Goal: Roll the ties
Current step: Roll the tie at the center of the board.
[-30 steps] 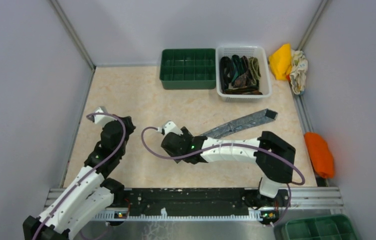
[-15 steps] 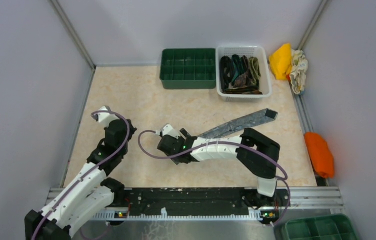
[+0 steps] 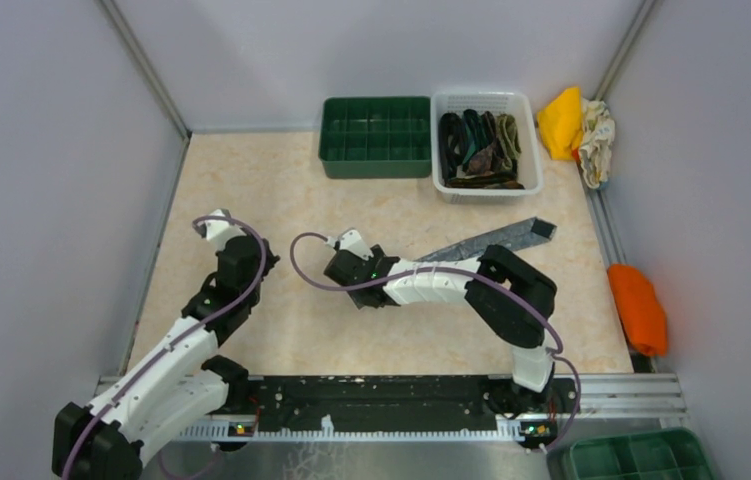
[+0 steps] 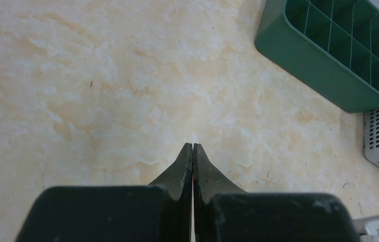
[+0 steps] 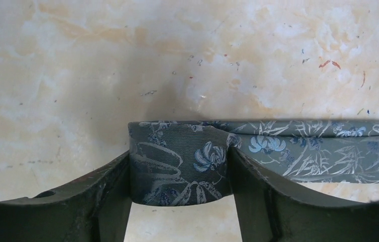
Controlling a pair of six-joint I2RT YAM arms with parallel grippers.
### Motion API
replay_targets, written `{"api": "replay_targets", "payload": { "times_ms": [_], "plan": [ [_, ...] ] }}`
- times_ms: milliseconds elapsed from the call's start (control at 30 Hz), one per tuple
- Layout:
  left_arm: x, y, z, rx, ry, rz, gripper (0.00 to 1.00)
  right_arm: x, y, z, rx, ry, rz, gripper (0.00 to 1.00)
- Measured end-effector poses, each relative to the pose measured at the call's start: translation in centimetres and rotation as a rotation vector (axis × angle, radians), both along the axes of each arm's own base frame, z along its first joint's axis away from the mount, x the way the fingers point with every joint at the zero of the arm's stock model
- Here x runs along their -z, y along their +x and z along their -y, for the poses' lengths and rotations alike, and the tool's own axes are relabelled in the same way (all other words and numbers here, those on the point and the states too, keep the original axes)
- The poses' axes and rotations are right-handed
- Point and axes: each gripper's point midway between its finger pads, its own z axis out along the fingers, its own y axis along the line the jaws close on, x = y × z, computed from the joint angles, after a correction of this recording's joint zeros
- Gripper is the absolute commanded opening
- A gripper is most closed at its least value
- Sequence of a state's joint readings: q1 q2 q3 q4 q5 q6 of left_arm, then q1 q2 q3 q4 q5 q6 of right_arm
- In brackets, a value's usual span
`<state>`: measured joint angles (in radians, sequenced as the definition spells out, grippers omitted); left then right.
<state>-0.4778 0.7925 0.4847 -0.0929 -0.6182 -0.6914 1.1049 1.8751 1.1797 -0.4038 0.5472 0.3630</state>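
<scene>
A grey tie [image 3: 496,238] with a pale flower pattern lies slantwise across the middle of the table. In the right wrist view its near end is folded into a short loop [image 5: 177,166], and the flat strip [image 5: 318,146] runs off to the right. My right gripper [image 5: 179,151] is closing on that loop, one finger on each side of it. Seen from above, the right gripper [image 3: 356,268] sits at the tie's left end. My left gripper [image 4: 193,146] is shut on nothing, over bare table at the left [image 3: 213,228]. More ties [image 3: 481,145] lie bundled in the white basket.
A green compartment tray [image 3: 375,168] and a white basket [image 3: 536,150] stand at the far edge. Yellow and patterned cloths [image 3: 561,122] lie at the back right, an orange cloth [image 3: 637,305] by the right wall. Another green tray [image 3: 641,455] sits off the table's near right corner.
My right gripper has shifted a little away from the arm bases along the tie, and the right elbow has folded in leftward. The left gripper has sunk slightly.
</scene>
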Motion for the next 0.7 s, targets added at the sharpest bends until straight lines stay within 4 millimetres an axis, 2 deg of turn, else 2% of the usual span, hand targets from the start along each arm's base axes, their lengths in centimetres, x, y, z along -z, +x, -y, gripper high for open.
{"api": "replay_targets", "payload": {
  "times_ms": [200, 367, 500, 700],
  "plan": [
    [0.6, 0.3, 0.6, 0.027, 0.003, -0.017, 0.00, 0.2, 1.0, 0.1, 0.056, 0.042, 0.002, 0.55],
    [0.4, 0.5, 1.2, 0.053, -0.007, -0.010, 0.00, 0.3, 0.8, -0.3, 0.052, 0.120, -0.003, 0.53],
    [0.4, 1.0, 2.3, 0.099, -0.021, -0.002, 0.00, -0.2, 0.0, -1.0, 0.025, 0.265, -0.039, 0.52],
    [2.0, 1.9, 4.8, 0.201, -0.031, -0.068, 0.00, -1.0, -0.9, -2.0, -0.008, 0.524, -0.125, 0.51]
  ]
}}
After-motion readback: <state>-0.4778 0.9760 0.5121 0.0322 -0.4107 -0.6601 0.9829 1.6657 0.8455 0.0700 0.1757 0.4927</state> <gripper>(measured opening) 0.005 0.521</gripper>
